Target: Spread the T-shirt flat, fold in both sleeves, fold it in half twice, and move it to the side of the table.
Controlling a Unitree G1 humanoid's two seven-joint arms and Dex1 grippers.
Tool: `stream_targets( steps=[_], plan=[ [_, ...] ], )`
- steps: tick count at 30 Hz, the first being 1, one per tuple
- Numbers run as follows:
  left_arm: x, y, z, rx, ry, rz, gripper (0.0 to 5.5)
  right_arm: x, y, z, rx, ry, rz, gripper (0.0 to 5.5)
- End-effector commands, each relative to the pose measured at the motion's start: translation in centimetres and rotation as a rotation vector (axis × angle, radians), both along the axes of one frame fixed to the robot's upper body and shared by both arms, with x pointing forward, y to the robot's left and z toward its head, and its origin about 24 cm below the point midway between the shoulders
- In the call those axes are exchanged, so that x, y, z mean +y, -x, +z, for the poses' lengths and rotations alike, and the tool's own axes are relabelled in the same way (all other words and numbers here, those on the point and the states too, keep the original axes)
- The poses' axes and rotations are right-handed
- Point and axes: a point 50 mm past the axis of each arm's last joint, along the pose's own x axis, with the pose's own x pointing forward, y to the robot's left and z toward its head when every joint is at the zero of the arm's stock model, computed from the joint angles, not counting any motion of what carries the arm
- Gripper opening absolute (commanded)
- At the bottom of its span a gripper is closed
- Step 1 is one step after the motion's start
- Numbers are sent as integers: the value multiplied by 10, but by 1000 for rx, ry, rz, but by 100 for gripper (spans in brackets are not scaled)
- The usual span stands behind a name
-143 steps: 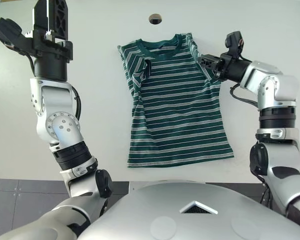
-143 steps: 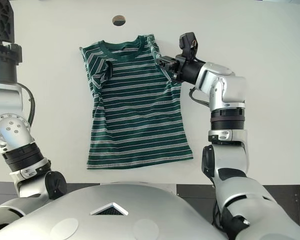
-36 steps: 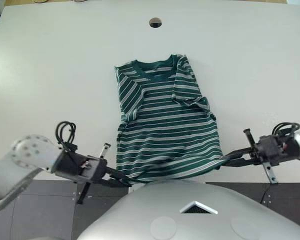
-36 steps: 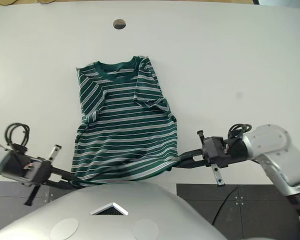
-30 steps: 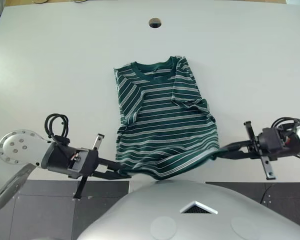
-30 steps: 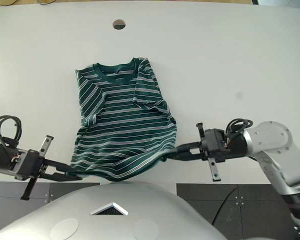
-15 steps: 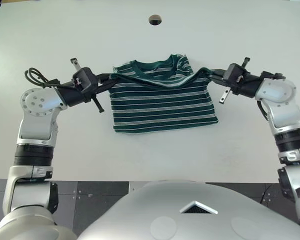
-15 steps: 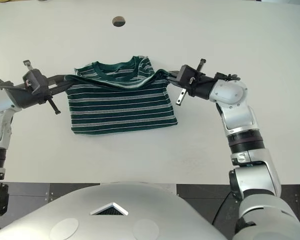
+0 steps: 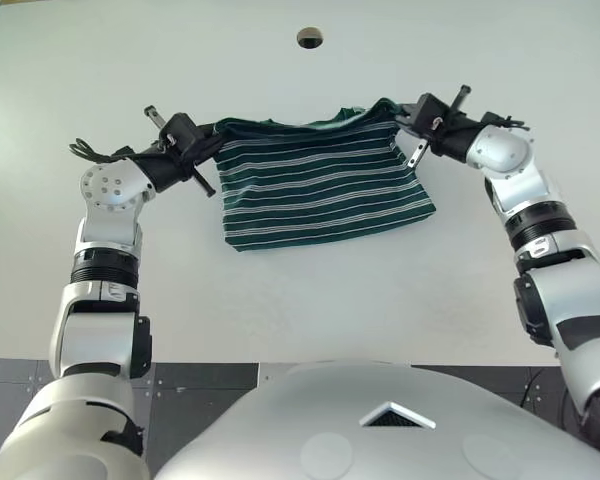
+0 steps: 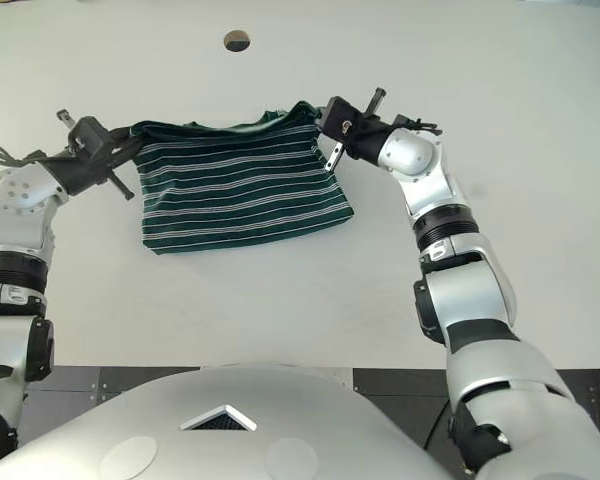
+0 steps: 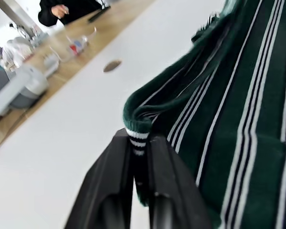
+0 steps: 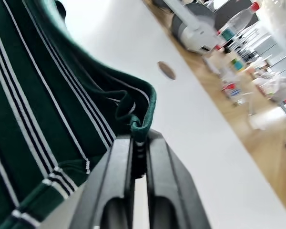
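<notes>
T-shirt (image 9: 320, 190) lay folded in half on the bench (image 9: 300, 300): crease nearest, long axis left-right, hem and collar on the far side; left fingers (image 11: 112, 186) were pinched shut on its far-left corner, right fingers (image 12: 115, 181) on its far-right, cloth stretched between them, neither arm nearer. Second fold looked like it should run sideways

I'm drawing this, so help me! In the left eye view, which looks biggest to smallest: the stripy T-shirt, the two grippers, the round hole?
1. The T-shirt, largest.
2. The left gripper and right gripper, each shut on a corner: about alike, so not ranked apart.
3. The round hole, smallest, though it lies farthest off.
</notes>
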Motion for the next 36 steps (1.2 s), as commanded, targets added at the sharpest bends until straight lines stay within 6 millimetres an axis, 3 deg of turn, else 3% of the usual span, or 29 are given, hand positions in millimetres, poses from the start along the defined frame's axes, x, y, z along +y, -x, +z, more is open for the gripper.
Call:
stream_targets(
  steps=[1, 3, 7, 8, 11, 13, 16, 21, 25, 28, 31, 34, 36],
  plan=[
    [12, -17, 7, -76, -20, 175, 101, -9, -19, 2, -25, 74, -216, 103],
    [22, -22, 10, -118, -32, 279, 136, -13, -23, 1, -37, 97, -291, 143],
    [23, -28, 50, -428, 55, 309, 174, -6, -24, 6, -181, 211, -239, 184],
    [18, -27, 56, -477, 66, 265, 174, -3, -25, 12, -246, 220, -218, 184],
    [-31, 0, 66, -603, 65, -120, 174, 17, -16, 38, -439, 160, 9, 184],
    [-54, 24, 58, -567, -11, -350, 174, 24, -8, 45, -477, 174, 131, 184],
    [-66, 49, 35, -502, -231, -591, 174, 26, -3, 45, -449, 255, 238, 184],
    [-53, 67, -11, -385, -744, -960, 174, 21, 11, 0, -319, 572, 419, 184],
    [-37, 51, -27, -449, -1071, -1099, 174, 6, 38, -33, -5, 779, 654, 184],
    [-30, 43, -41, -587, -1215, -1154, 174, 10, 78, -32, 323, 676, 847, 184],
    [-43, 25, -30, -825, -1249, -1225, 174, 42, 116, -10, 486, 447, 1056, 184],
    [-59, 3, -14, -1050, -1268, -1327, 174, 84, 127, -1, 434, 294, 1118, 184],
    [-64, -4, -14, -1116, -1260, -1394, 174, 96, 133, -4, 443, 269, 1131, 184]
  ],
)
